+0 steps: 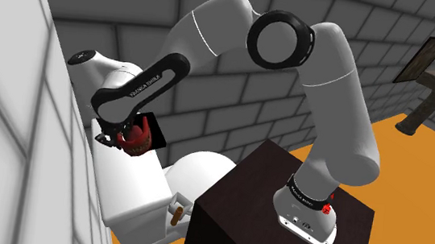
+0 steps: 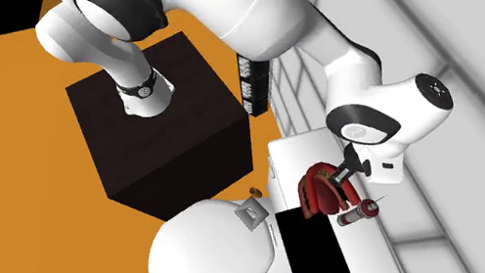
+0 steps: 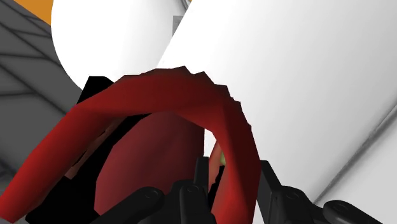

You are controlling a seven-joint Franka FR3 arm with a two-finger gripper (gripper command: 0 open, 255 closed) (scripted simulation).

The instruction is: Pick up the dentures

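The dentures are a dark red arch-shaped piece, held over the top of a white toilet tank. My black gripper is shut on them, reaching down beside the wall. In the second exterior view the dentures hang from the gripper just above the tank lid. The wrist view has the red arch close up, with one side clasped by the gripper. I cannot tell whether they clear the lid.
A flat black slab lies on the tank beside the dentures, and a small red pen-like item lies near the wall. The white toilet seat lid sits below. The dark stand is close by, on an orange floor.
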